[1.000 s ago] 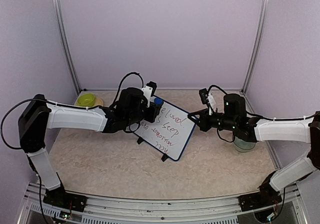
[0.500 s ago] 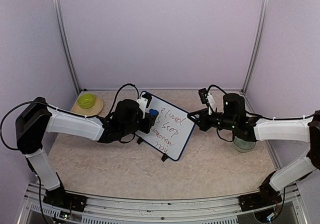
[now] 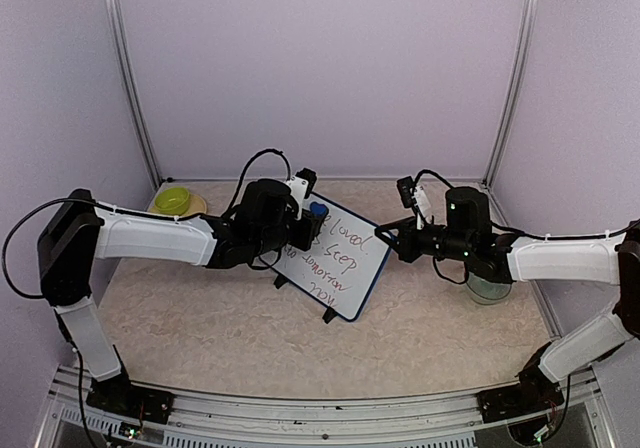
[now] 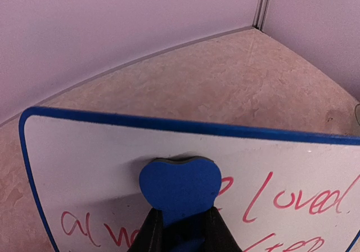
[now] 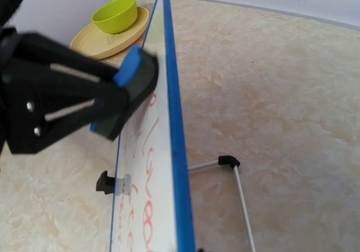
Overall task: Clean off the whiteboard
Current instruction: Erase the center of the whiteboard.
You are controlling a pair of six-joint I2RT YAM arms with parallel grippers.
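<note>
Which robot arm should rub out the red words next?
Left. The left gripper pinches the blue heart-shaped foam eraser against the blue-framed whiteboard, beside the red writing. The right gripper only steadies the board's edge.

White links (image 3: 150, 236), black joints (image 3: 265, 208), cables (image 3: 252, 158), black left hand (image 3: 311, 215).

whiteboard (image 3: 342, 264) blocks centre — bowl (image 3: 175, 200) far left

whiteboard (image 4: 84, 167): was smooth, glossy white; frame looked blue plastic
eraser (image 4: 180, 185): looked matt blue foam
table (image 5: 292, 94): was smooth, mottled beige
</note>
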